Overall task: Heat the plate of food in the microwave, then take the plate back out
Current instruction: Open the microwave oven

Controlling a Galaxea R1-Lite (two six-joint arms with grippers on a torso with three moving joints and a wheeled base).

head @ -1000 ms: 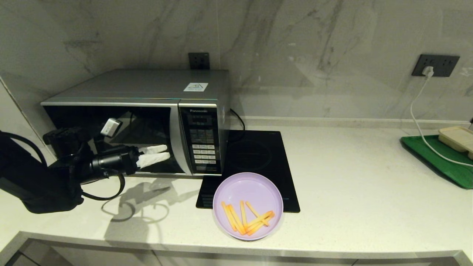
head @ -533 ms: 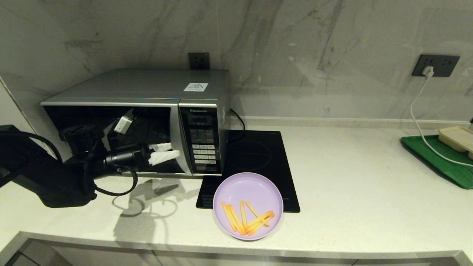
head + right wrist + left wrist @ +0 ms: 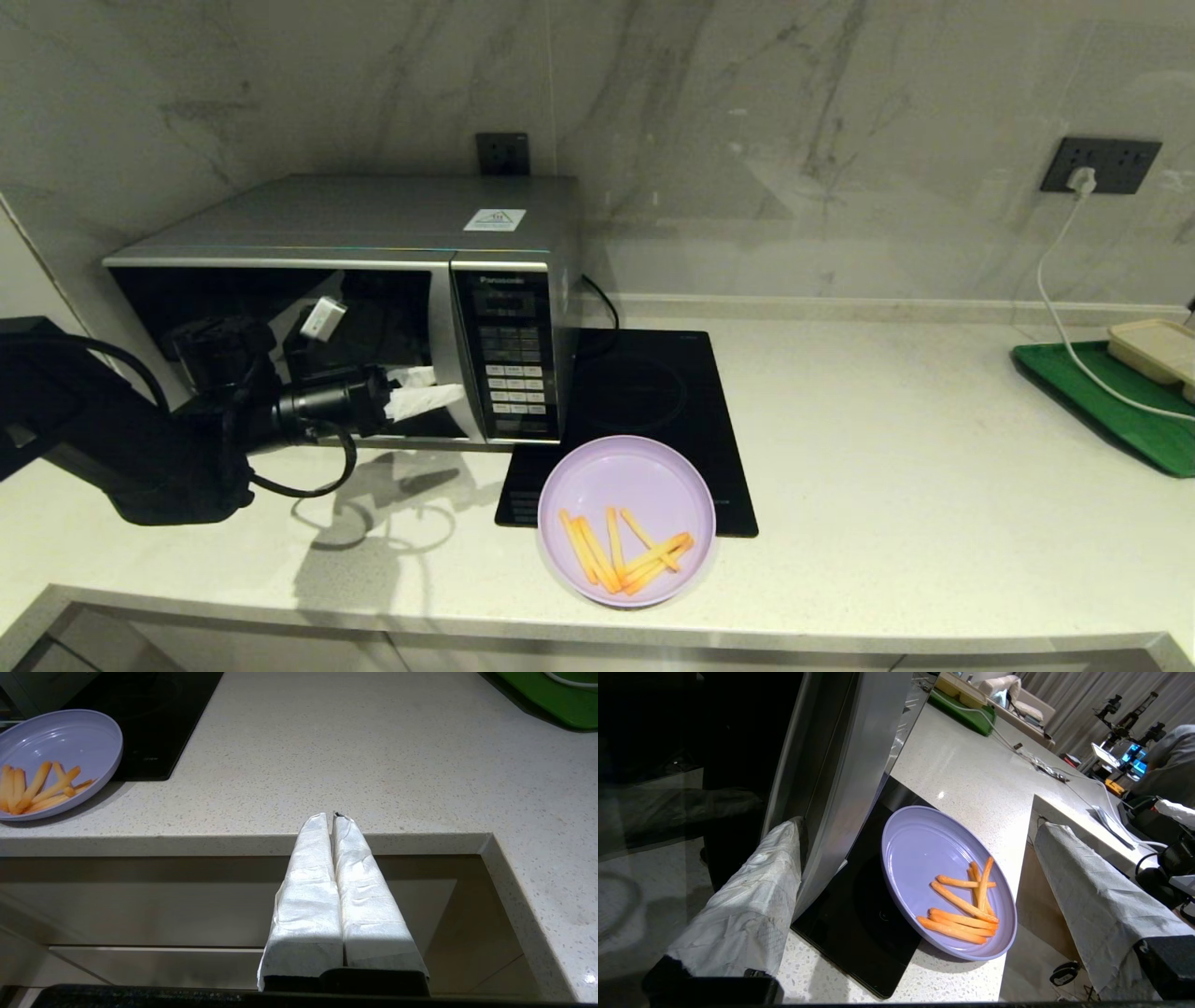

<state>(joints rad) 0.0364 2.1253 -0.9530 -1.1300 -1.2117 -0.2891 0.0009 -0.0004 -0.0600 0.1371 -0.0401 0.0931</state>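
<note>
The microwave [image 3: 373,224] stands at the back left with its dark glass door closed. My left gripper [image 3: 431,390] is open in front of the door, at the silver handle strip [image 3: 442,355]. In the left wrist view [image 3: 920,828] one wrapped finger [image 3: 752,896] lies against the door side of the strip [image 3: 845,788], and the other finger [image 3: 1092,905] is far off on the open side. The lilac plate of food [image 3: 616,476] [image 3: 915,858] [image 3: 56,742] rests partly on the hob with several fries [image 3: 621,551]. My right gripper [image 3: 334,816] is shut and empty, just past the counter's front edge.
A black induction hob [image 3: 644,392] lies right of the microwave. At the far right a green tray [image 3: 1111,401] carries a beige tray [image 3: 1158,350], and a white cable [image 3: 1064,308] runs down from a wall socket. The counter edge [image 3: 597,635] is just in front of the plate.
My left arm has moved right along the door. Its fingertips now reach the handle strip, and the gripper has turned on its wrist. The plate has not moved.
</note>
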